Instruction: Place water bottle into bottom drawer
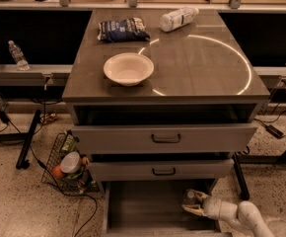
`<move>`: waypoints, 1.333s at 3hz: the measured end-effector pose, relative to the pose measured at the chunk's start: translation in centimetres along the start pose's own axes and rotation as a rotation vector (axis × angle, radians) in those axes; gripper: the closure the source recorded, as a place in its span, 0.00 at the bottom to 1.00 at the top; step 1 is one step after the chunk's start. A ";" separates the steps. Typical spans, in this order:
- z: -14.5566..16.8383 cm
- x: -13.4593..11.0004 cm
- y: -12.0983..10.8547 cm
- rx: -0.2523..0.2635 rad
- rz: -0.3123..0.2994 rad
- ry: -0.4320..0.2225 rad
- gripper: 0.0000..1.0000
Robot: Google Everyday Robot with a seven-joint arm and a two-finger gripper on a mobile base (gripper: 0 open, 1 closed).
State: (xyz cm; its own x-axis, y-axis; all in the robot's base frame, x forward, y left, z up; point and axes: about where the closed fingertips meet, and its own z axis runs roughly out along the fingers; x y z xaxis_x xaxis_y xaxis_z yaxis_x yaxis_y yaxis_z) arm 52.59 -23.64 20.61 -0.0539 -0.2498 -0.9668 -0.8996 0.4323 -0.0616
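Gripper (194, 207) releases the water bottle (189, 197) at the bottom drawer's (148, 209) right side. Its long axis looks roughly upright, cap up.

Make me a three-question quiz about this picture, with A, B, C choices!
1. Where is the end effector?
A. Up on the cabinet top
B. Low down, at the right side of the bottom drawer, by the water bottle
C. Inside the wire basket

2. What colour is the bowl?
A. White
B. Red
C. Green

3. How is the bottom drawer?
A. Pushed shut
B. Pulled out
C. Missing

Answers:
1. B, because the arm reaches in from the lower right and ends at the drawer, next to the bottle.
2. A, because the bowl looks pale white all over.
3. B, because its plain grey inside shows below the two drawers with handles.
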 end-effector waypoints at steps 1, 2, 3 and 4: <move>-0.7 0.3 0.5 0.008 0.009 0.010 0.00; -1.9 0.2 0.4 0.027 0.009 0.021 0.00; -4.0 -0.2 0.0 0.062 0.008 0.036 0.00; -7.2 -1.6 -0.3 0.118 0.000 0.045 0.00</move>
State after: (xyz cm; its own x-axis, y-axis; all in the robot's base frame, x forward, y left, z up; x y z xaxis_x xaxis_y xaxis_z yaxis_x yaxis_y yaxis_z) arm 49.82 -29.59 23.92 -0.0754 -0.2878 -0.9547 -0.8425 0.5305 -0.0934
